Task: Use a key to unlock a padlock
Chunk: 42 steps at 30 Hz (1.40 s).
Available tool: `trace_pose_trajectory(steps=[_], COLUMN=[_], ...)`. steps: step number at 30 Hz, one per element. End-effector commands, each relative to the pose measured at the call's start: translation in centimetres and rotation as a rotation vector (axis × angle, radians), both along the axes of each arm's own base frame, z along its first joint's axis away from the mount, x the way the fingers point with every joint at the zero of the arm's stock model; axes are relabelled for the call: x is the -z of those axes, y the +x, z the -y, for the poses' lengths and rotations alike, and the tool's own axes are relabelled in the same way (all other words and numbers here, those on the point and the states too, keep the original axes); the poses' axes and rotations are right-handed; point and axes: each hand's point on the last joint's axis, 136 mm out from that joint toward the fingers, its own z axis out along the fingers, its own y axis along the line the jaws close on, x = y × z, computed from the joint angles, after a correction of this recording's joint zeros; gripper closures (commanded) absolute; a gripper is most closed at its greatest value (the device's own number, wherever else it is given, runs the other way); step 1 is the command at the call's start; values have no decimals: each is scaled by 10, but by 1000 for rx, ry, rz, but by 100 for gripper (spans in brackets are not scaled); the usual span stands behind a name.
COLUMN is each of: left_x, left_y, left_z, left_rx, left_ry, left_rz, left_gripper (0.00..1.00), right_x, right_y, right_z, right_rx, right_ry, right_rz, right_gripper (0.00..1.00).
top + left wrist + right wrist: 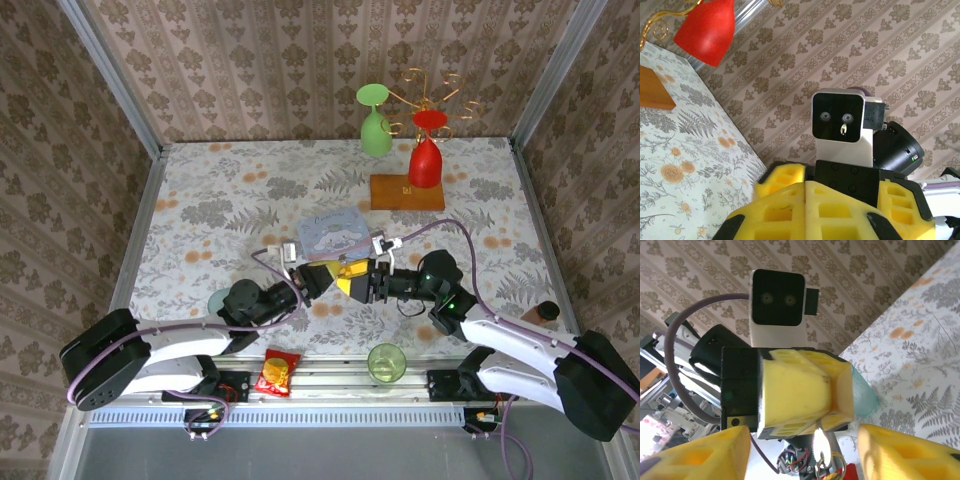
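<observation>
Damask wallpaper on three sides, floral-print counter below. At the back, a gold wire rack stands over a wooden base, with a green glass and a red glass upside down by it. A pale blue cartoon tin sits mid-counter. Along the near edge are a teal disc, a red snack packet and a green cup. A small brown object is far right.

The two arms meet just in front of the tin, tip to tip and very close.

Left hand: yellow fingers pressed together. In the right wrist view a small shiny metal piece pokes out from under those closed tips, pinched there, with small rings dangling below it. It is glary and tiny, so I cannot tell whether it is the padlock's shackle or a key. I cannot tell where the padlock's brass body sits.

Right hand: fingers wide apart, gripping nothing. In its own wrist view the metal piece hangs in the gap between them, apart from both, right at the left hand's tips.

In the left wrist view the right arm's wrist camera faces straight in, just above the closed left fingers.
</observation>
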Motion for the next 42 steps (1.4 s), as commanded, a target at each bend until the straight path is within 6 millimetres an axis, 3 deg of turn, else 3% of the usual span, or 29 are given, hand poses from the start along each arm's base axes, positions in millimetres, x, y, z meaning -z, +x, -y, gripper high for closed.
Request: trace_pose_trajectory(steps=[1, 4, 10, 22, 41, 42], left_x=[-32, -31, -32, -27, -21, -20], left_y=[0, 0, 0, 0, 3, 3], left_z=[-4, -5, -6, -3, -3, -3], left_rx=[-27, -29, -35, -31, -44, -42], left_ry=[-83, -82, -88, -79, -71, -66], left_rz=[67, 62, 58, 44, 26, 27], left_gripper=[100, 100, 100, 100, 100, 92], right_x=[-17, -14, -14, -12, -5, -4], right_y=[-5, -5, -5, -4, -2, -2], right_z=[0, 2, 1, 1, 5, 5], right_rx=[-12, -4, -8, -1, 37, 35], right_ry=[64, 62, 63, 61, 37, 29], right_rz=[41, 39, 39, 46, 55, 54], right_gripper=[54, 63, 67, 88, 100, 100])
